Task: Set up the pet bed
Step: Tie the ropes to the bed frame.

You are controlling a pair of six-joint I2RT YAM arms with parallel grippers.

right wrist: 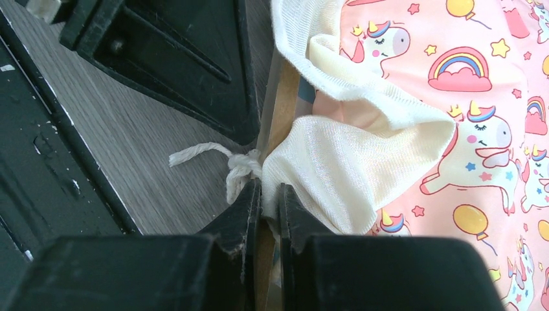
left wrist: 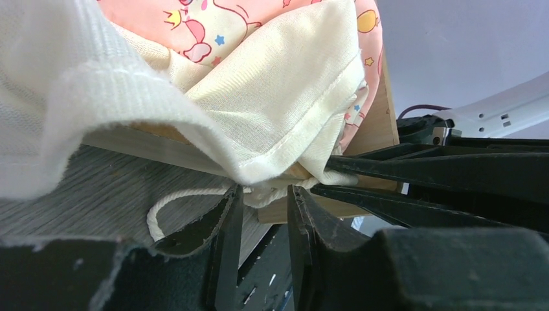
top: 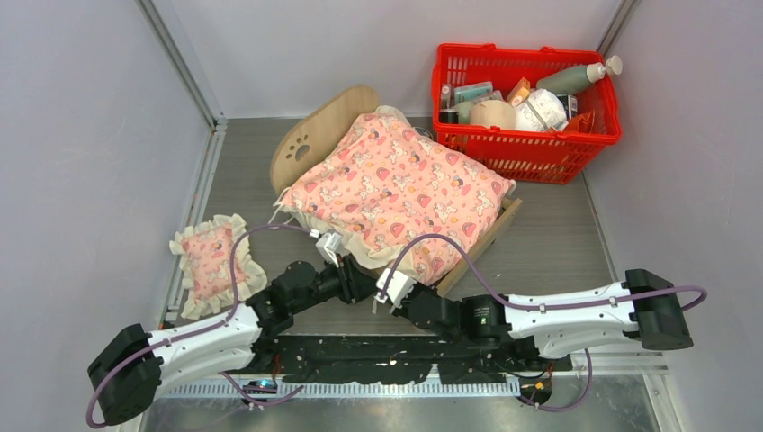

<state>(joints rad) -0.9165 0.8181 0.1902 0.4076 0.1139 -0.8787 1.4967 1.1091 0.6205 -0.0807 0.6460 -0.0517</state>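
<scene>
Pet bed (top: 317,135) mid-bench (top: 558,243), long axis running from far-left headboard to near-right foot, with the unicorn blanket (top: 396,189) draped over it. Both claws are at its near long rail. Left claw (left wrist: 264,194) is parted and empty, frill just ahead. Right claw (right wrist: 268,194) is pinched narrow on the blanket frill.

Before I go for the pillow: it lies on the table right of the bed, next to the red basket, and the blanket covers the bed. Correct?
Not quite. The top view shows the pillow on the table left of the pet bed, far from the red basket. The blanket does cover the bed.
</scene>
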